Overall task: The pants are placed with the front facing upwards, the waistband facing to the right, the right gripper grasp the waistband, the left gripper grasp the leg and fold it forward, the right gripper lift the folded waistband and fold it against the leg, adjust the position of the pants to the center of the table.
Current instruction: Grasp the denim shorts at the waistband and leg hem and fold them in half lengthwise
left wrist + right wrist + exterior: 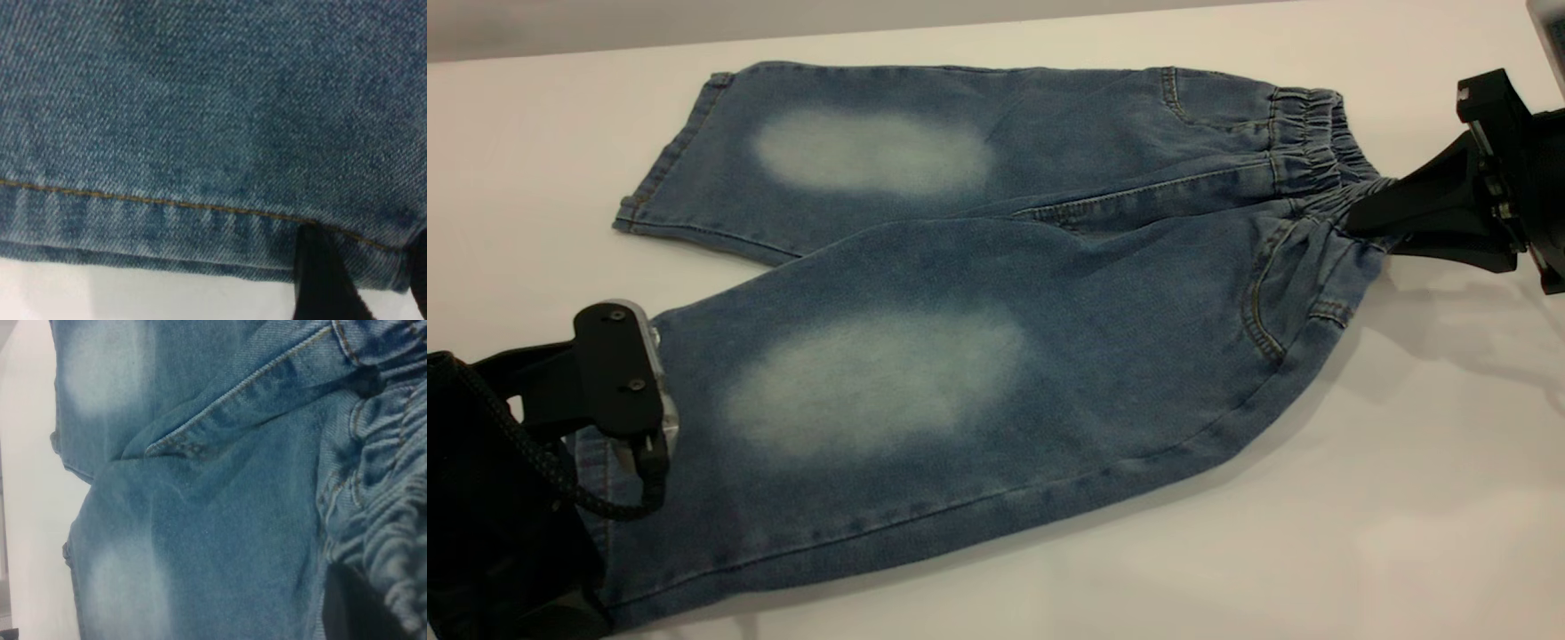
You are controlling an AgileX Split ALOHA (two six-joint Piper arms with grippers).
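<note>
The blue denim pants (978,293) lie flat on the white table (1316,498), legs pointing left. The ruched waistband (1307,151) is at the right. My right gripper (1356,220) is shut on the waistband's near part, and the cloth bunches toward its tip. The right wrist view shows one dark finger (347,607) under the gathered waistband (393,540). My left gripper (645,462) stands on the near leg's hem at the lower left. In the left wrist view its fingers (320,280) are apart on the flat hem (167,220), which lies unpinched between them.
The far leg (827,151) lies spread toward the table's back edge. Bare tabletop (1405,551) extends to the right and front of the pants. A strip of table (100,293) shows just past the hem.
</note>
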